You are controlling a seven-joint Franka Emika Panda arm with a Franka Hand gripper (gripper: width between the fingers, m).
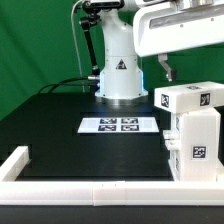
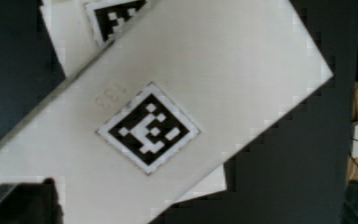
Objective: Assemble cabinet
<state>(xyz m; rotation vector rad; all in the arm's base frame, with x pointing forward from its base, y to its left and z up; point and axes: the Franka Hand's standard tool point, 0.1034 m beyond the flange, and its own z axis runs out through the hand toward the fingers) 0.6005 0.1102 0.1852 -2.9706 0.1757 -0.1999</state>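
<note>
Two white plastic pieces stand stacked at the exterior view's right: a large white box-shaped cabinet body (image 1: 197, 145) on the black table (image 1: 70, 125), and a smaller white tagged block (image 1: 187, 99) sitting on top of it. Just above, the two-finger gripper (image 1: 166, 70) hovers, fully open. Up close, the wrist view is filled by a tagged white panel (image 2: 176, 100), edges cut off. Beside them lies the flat marker board (image 1: 116, 125).
</note>
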